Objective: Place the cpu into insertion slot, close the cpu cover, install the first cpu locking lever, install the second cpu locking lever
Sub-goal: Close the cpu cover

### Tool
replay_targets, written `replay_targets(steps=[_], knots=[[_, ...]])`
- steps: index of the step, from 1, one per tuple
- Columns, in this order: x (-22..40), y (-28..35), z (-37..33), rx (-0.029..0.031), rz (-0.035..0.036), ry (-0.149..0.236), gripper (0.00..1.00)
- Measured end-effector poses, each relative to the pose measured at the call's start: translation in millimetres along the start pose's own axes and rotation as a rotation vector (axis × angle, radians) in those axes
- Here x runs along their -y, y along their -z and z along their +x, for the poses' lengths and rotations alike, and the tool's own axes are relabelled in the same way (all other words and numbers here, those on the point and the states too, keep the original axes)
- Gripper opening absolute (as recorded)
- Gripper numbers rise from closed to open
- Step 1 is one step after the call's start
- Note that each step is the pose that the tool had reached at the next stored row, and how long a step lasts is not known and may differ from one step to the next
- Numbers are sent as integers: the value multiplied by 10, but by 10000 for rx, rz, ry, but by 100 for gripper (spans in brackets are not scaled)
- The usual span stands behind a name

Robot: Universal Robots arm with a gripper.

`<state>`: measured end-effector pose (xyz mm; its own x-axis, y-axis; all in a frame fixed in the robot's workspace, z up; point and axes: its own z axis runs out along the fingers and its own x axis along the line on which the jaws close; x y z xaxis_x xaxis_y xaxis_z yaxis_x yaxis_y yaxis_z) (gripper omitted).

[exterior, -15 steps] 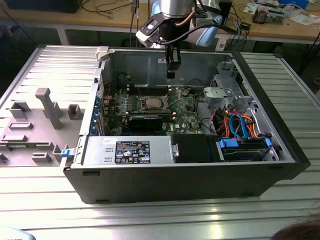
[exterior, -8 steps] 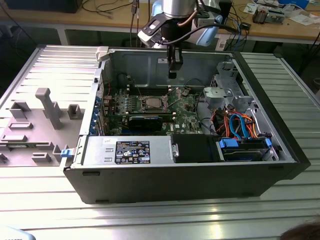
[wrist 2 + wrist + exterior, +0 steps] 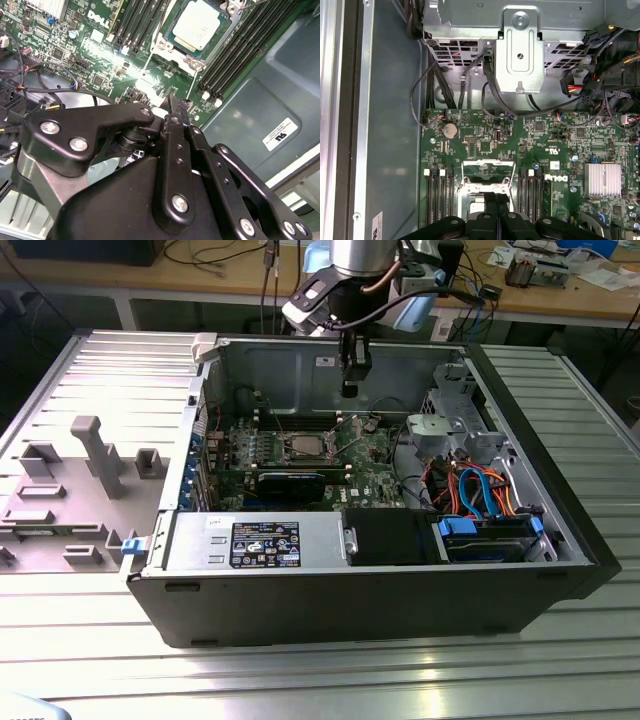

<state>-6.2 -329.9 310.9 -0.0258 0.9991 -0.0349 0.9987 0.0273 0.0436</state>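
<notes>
Partly behind gripper (image 3: 496,196), insertion slot (image 3: 469,197)

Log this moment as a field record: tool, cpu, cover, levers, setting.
tool: shut, nothing seen in it, hovers over the motherboard near the cpu
cpu: lies flat, silvery face up
cpu cover: appears down, framing the cpu
locking levers: thin rods beside the cover; cannot tell whether they are latched
setting: open computer case lying on its side
</notes>
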Motion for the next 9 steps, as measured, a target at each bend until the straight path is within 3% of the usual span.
replay_targets(steps=[9], knots=[[-73,-3,0,0,1,0,11]])
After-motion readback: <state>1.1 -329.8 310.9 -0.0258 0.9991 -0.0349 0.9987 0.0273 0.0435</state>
